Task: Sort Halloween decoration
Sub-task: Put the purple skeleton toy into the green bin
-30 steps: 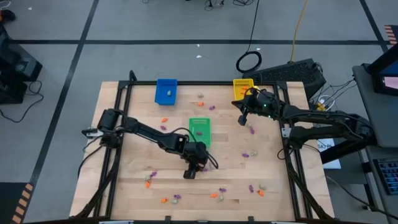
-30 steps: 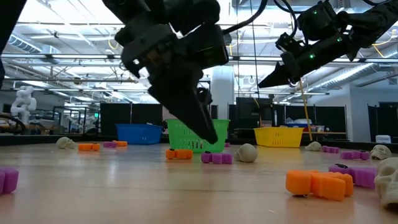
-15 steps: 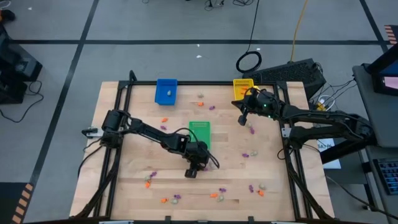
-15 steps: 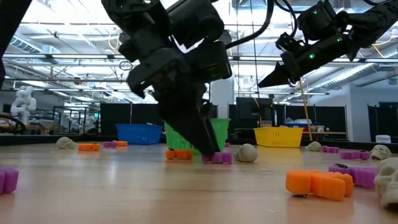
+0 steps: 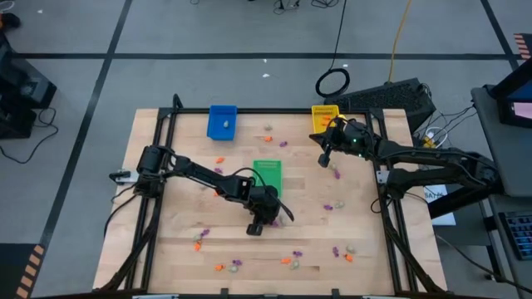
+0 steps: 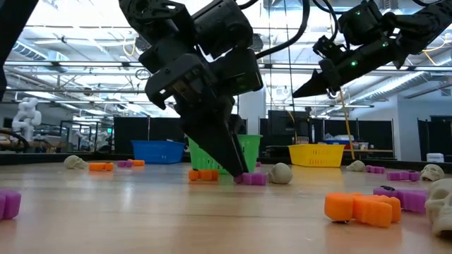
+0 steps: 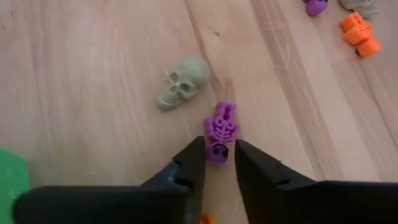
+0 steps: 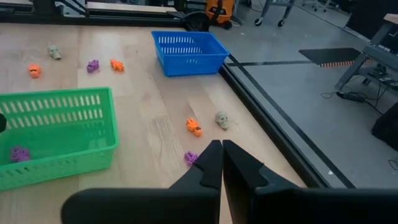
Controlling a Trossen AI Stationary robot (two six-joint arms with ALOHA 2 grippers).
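From above: left gripper (image 5: 254, 230) lowered onto the desk (image 5: 179, 245) just in front of the green tray (image 5: 268, 175), nearer the wood than a second ago; right gripper (image 5: 323, 161) parked high beside the yellow tray (image 5: 323, 115), unmoved. At desk level: left fingertips now down on a purple trinket (image 6: 252, 179), having dropped from above it. Through the left wrist: fingers (image 7: 189, 163) narrowed from wide, flanking one end of that purple skeleton piece, contact likely but grip not yet certain; pale skull (image 7: 183, 80) just ahead, untouched. Through the right wrist: fingers pressed together, empty. Means one purple piece about ready for lifting; most decorations unsorted.
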